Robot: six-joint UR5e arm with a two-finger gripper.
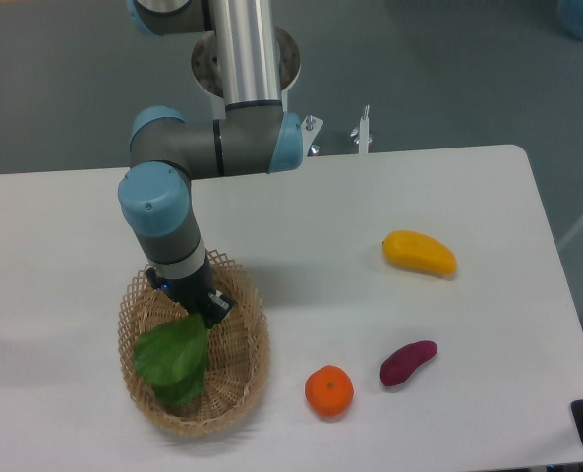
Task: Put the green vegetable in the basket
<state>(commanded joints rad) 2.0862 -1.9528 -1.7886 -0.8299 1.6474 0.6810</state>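
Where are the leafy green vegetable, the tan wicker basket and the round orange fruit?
Leafy green vegetable (pixel 173 359), fixed camera view, middle of the broad leaves.
Oval tan wicker basket (pixel 255 349), fixed camera view, right side of the woven rim.
Round orange fruit (pixel 328 390), fixed camera view, centre of its top.

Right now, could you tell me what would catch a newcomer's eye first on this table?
The arm's hand reaches into the wicker basket at the front left, right at the top of a leafy green vegetable lying inside. To the right, loose on the white table, are an orange, a purple sweet potato and a yellow mango.
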